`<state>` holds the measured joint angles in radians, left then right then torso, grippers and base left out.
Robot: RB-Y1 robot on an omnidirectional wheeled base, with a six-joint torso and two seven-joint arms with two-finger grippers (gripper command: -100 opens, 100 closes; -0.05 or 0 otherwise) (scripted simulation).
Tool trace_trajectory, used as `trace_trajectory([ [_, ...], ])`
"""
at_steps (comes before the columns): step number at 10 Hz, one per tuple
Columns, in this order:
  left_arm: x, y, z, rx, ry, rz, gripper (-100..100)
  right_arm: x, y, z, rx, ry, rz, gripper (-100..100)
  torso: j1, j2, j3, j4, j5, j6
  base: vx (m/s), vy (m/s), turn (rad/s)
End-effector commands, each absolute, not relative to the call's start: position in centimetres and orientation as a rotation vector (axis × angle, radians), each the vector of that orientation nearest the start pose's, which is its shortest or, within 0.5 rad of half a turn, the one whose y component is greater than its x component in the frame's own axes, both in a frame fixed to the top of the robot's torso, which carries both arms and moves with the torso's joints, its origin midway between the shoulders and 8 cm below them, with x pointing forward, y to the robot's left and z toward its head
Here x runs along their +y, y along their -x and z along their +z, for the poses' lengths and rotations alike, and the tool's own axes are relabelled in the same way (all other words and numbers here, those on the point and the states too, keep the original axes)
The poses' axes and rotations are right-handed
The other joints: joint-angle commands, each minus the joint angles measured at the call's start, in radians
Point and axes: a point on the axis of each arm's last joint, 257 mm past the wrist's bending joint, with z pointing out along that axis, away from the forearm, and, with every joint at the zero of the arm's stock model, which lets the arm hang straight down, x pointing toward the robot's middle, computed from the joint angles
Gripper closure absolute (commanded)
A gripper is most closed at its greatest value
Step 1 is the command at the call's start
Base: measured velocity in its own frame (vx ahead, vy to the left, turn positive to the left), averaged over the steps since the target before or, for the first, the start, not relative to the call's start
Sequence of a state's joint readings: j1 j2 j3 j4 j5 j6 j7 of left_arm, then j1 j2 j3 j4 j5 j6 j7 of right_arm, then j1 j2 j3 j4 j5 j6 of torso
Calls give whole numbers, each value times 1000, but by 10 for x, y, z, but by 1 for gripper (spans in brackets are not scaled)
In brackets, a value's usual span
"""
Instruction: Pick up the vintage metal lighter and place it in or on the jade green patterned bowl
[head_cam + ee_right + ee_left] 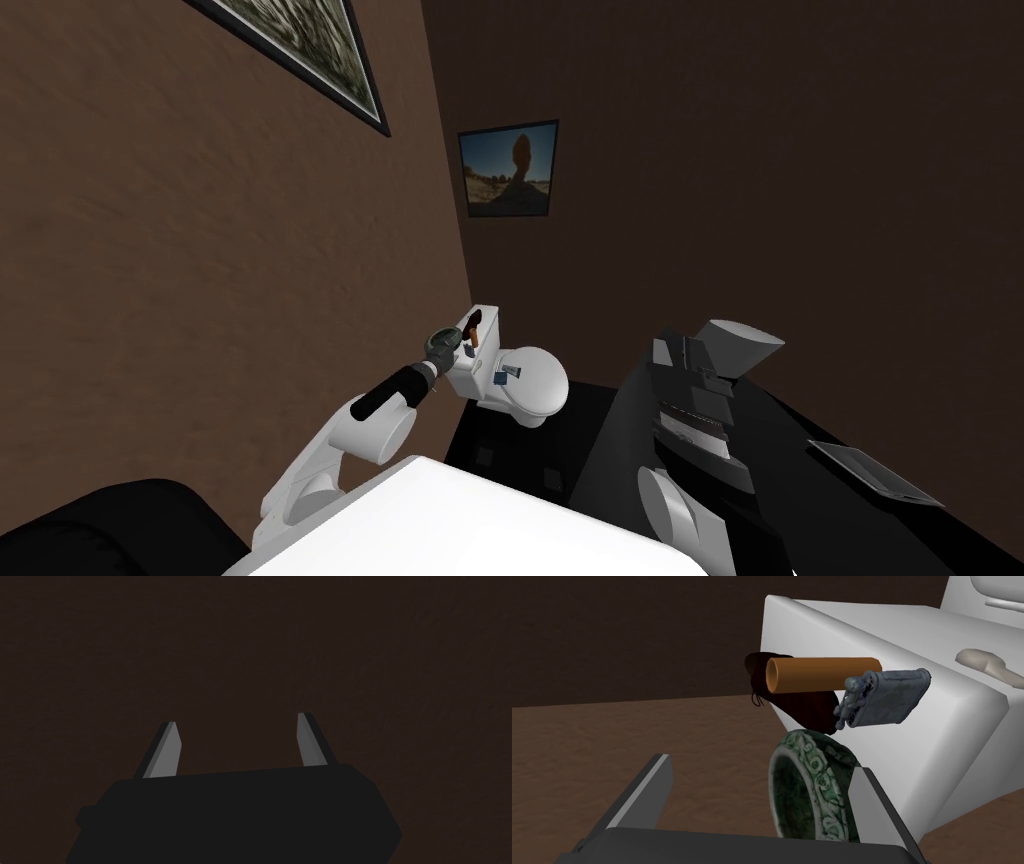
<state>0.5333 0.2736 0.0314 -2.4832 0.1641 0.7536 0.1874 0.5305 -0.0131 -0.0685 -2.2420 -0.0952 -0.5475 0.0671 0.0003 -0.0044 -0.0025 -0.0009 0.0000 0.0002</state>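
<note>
left fingers (654, 786): spread wide, holding nothing | green patterned bowl (812, 791): between them, close against one | grey metal lighter (884, 698): beyond fingertips, past bowl, against white toilet tank (942, 741) | right fingers (167, 751): apart, empty

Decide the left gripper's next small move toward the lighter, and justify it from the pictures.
Probably ease the open left gripper forward, past the green bowl close beside it, toward the grey lighter. The lighter lies ahead on the white tank, beside an orange cylinder, not yet grasped.
</note>
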Motion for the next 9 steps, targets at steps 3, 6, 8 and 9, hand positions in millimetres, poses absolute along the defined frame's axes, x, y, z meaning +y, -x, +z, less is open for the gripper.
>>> trace_trajectory([
  [3, 296, -370, -207, 1475, 1588, -950, -100, -317, -333, 9, 587, -687, 1212, 0, 0, 0, 0, 0, 0, 0, 66, 2, -14],
  [6, 295, -366, -218, 1516, 1621, -917, -100, -317, -333, 9, 587, -687, 1212, 0, 0, -1, 0, 0, 0, 0, 59, 0, -12],
  [8, 294, -363, -226, 1551, 1646, -892, -100, -317, -333, 9, 587, -687, 1212, 0, 0, 0, 0, 0, 0, 0, 53, 8, -11],
  [9, 293, -360, -233, 1582, 1665, -871, -100, -317, -333, 9, 587, -687, 1212, 0, 0, 1, 0, 0, 0, 0, 54, -2, -17],
])
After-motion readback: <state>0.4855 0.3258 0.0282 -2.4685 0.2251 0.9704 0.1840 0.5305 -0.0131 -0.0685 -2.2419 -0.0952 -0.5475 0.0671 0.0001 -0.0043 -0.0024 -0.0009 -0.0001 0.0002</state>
